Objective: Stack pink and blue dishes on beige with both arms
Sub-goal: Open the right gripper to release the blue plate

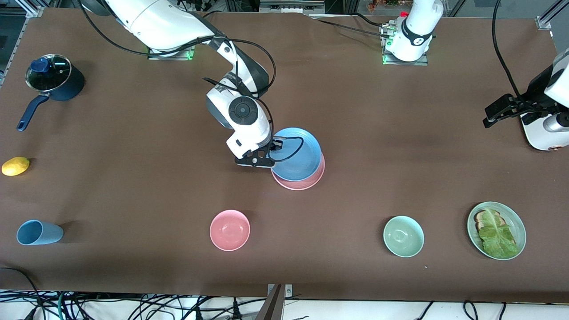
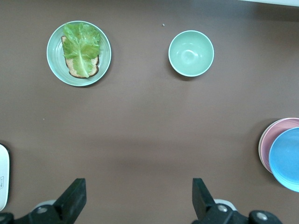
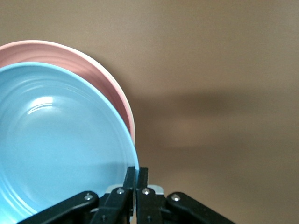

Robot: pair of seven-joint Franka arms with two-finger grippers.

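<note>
The blue plate [image 1: 297,153] [image 3: 56,144] is held at its rim by my right gripper [image 1: 272,153] [image 3: 136,175], whose fingers are shut on the edge toward the right arm's end. It sits over the pink plate [image 1: 298,182] [image 3: 112,88], shifted a little away from the front camera, so a crescent of pink shows. Both plates also appear in the left wrist view, blue plate [image 2: 287,158] over pink plate [image 2: 273,135]. The beige plate is hidden. My left gripper [image 1: 491,116] [image 2: 138,186] waits open over bare table at the left arm's end, holding nothing.
Along the edge nearest the front camera are a light blue cup [image 1: 39,232] on its side, a pink bowl [image 1: 230,230], a green bowl [image 1: 403,236] [image 2: 190,52] and a green plate with bread and lettuce [image 1: 518,224] [image 2: 55,60]. A lemon [image 1: 15,166] and a lidded dark pot [image 1: 53,79] sit at the right arm's end.
</note>
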